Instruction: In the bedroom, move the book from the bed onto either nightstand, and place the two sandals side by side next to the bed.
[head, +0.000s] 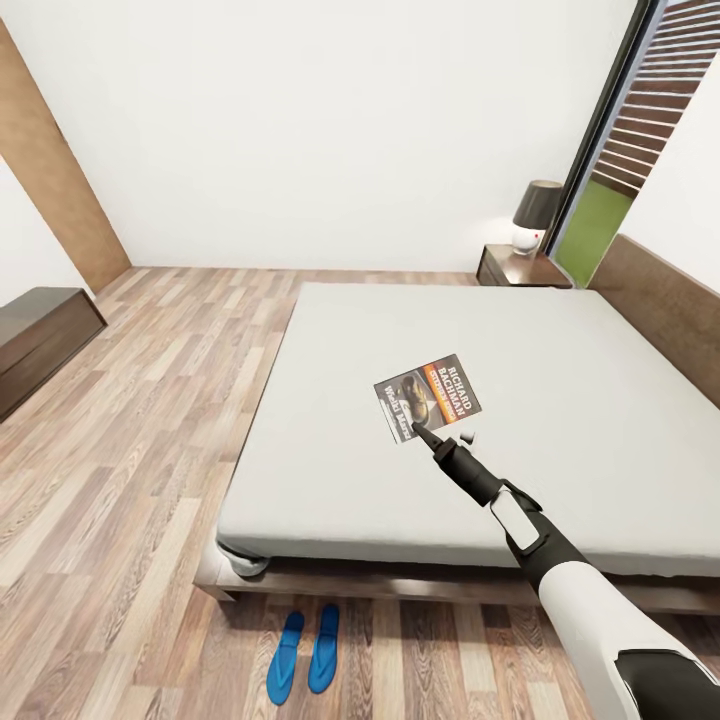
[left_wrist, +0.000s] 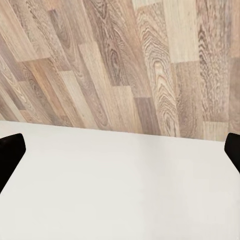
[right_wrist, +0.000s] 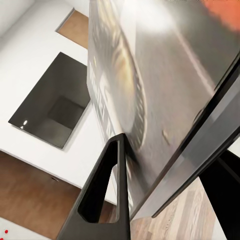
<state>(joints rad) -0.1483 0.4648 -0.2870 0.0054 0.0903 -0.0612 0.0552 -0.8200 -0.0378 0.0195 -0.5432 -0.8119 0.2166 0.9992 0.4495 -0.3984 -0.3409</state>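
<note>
- We take the bed (head: 560, 420) as our landmark: a low dark wooden frame carrying a plain pale mattress, standing on the wood-plank floor (head: 130, 480).
- The book (head: 428, 397) is out over the middle of the mattress, cover up; it is lifted clear.
- Our right gripper (head: 428, 434) reaches over the bed from its near long side and meets the book's near edge. From the right wrist camera, the book (right_wrist: 165, 85) sits between the dark fingers (right_wrist: 107, 195), pinched at its edge.
- Our left gripper's black fingertips (left_wrist: 10, 155) stand spread wide with nothing between them.
- The two sandals (head: 303, 651) lie side by side on the floor just past the bed's near long side.
- A nightstand (head: 520, 268) bearing a lamp (head: 535, 215) stands beside the bed's head.
</note>
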